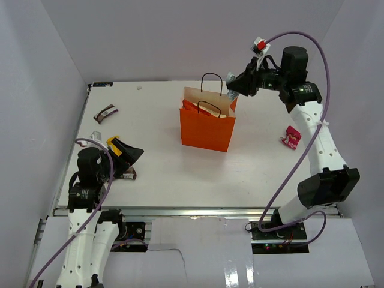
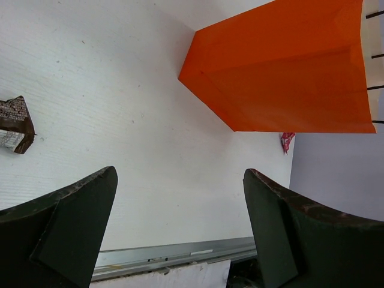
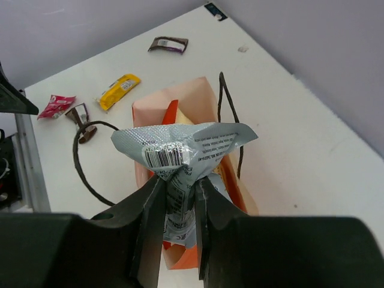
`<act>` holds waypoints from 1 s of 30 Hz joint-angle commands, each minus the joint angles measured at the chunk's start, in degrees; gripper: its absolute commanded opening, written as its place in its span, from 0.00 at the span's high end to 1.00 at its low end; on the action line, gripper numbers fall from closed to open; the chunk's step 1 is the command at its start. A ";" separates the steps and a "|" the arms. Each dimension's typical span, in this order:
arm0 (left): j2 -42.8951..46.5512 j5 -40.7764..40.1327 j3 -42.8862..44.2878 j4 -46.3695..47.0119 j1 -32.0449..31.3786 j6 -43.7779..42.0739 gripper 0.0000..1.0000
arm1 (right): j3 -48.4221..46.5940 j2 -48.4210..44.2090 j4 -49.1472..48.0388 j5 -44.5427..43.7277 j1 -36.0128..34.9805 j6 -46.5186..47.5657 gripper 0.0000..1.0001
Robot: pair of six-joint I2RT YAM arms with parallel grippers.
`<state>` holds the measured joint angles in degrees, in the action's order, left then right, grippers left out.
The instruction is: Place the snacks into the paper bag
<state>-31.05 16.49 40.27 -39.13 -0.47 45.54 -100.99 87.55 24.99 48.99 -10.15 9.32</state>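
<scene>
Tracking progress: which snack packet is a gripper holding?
The silver barcoded packet, pinched in the right gripper above the paper bag; the yellow packet, pink packet and brown wrappers lie on the table.

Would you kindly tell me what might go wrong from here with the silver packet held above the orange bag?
1. The silver packet, pinched in the right jaws, hangs near the far corner of the paper bag, so on release it may catch the rim and fall outside.
2. Going lower, the arm could snag a black handle or tip the free-standing bag.
</scene>
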 commanded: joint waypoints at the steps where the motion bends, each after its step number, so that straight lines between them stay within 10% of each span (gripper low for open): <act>1: 0.64 -0.14 1.12 -1.47 0.12 0.43 0.04 | 2.02 1.57 -5.39 -0.64 -1.79 -8.62 0.86; 17: -2.00 -2.60 2.27 -3.67 0.12 3.58 0.05 | 6.86 3.42 -4.43 -6.89 -5.05 -3.26 0.39; 30: -14.82 -25.71 7.27 -14.48 0.21 12.12 0.14 | 15.78 -5.09 4.54 -4.52 11.88 7.09 0.34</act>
<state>-43.27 0.38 45.01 -50.24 -0.47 55.13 -89.95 86.85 25.52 42.50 -2.57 11.07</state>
